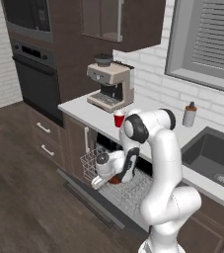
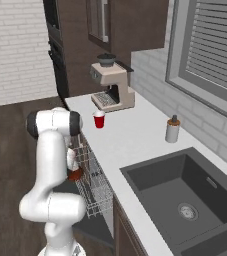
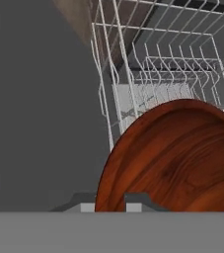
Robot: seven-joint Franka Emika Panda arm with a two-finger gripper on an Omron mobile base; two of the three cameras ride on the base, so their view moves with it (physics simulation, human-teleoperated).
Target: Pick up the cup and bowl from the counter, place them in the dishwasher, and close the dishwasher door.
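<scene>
Bowl (image 3: 175, 158), glossy reddish-brown with wood-like grain, round and shallow, sits pinched by its rim in the gripper (image 3: 110, 202) above the dishwasher's pale wire rack (image 1: 128, 190). Red tapered cup (image 1: 119, 119) stands on the smooth white counter (image 1: 84, 111) behind that rack.

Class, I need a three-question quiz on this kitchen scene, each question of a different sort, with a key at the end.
1. True or false: the cup is in the wire rack.
2. What is the gripper shut on? A) soap bottle B) bowl C) cup
3. Fill in: the dishwasher door is ____.

Key: 1 false, it stands on the counter; 2 B; 3 open, folded down.
</scene>
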